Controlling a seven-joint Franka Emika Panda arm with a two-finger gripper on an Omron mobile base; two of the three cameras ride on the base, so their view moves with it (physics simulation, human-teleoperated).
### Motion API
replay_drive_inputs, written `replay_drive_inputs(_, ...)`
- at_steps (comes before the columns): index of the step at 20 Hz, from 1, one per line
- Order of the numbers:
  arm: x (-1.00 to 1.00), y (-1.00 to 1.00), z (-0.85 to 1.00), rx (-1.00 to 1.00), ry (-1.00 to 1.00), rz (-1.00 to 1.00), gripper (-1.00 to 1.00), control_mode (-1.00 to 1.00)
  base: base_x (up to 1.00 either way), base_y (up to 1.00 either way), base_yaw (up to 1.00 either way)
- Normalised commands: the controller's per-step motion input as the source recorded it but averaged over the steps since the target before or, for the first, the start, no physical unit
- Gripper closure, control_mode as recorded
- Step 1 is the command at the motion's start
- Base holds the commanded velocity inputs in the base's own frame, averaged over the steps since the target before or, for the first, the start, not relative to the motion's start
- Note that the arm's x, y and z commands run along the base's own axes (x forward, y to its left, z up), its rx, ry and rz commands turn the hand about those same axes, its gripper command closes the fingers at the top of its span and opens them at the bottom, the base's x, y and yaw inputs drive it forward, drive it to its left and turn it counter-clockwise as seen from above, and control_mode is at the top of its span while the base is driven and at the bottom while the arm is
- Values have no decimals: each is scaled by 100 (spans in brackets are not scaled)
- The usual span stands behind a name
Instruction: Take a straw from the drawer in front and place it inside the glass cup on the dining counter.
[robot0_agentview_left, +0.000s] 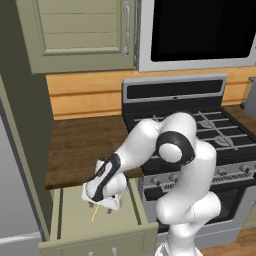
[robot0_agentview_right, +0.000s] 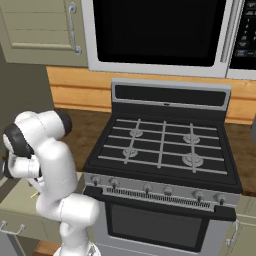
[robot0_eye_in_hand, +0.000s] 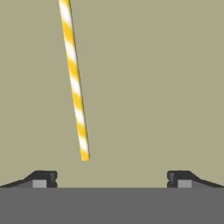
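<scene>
The drawer (robot0_agentview_left: 73, 216) stands pulled open under the dark wood worktop, and in the right base view its front (robot0_agentview_right: 20, 220) shows at the lower left. On its floor lies the straw (robot0_agentview_left: 94, 213), thin with yellow and white stripes. My gripper (robot0_agentview_left: 101, 206) points down into the drawer just over the straw, jaws wide open and empty. In the hand view the straw (robot0_eye_in_hand: 75, 87) runs from the top edge down to an end just above and between my fingertips, nearer the left one, with the gripper (robot0_eye_in_hand: 111, 179) touching nothing. The glass cup and the dining counter are out of view.
A gas stove (robot0_agentview_left: 210, 135) with raised grates stands right of the drawer, with a microwave (robot0_agentview_left: 200, 30) above it. The wood worktop (robot0_agentview_left: 80, 145) overhangs the drawer's back. A tall sage-green cabinet door (robot0_agentview_left: 80, 30) hangs above, and a dark side panel (robot0_agentview_left: 20, 150) bounds the left.
</scene>
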Motion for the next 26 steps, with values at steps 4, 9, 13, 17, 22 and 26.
replay_drive_inputs(4,6,16,-51,-11,-5,-15,-100,-100,0,0,0)
replay_drive_inputs(9,35,13,-9,-7,-3,-11,-100,-100,0,0,0)
replay_drive_inputs(13,35,28,0,-5,0,-6,-100,-100,0,0,0)
replay_drive_inputs(17,34,36,0,-7,0,-3,-100,-100,0,0,0)
replay_drive_inputs(22,30,27,-2,-8,0,0,-100,-100,0,0,0)
replay_drive_inputs(26,29,7,-22,-8,0,0,-100,-100,0,0,0)
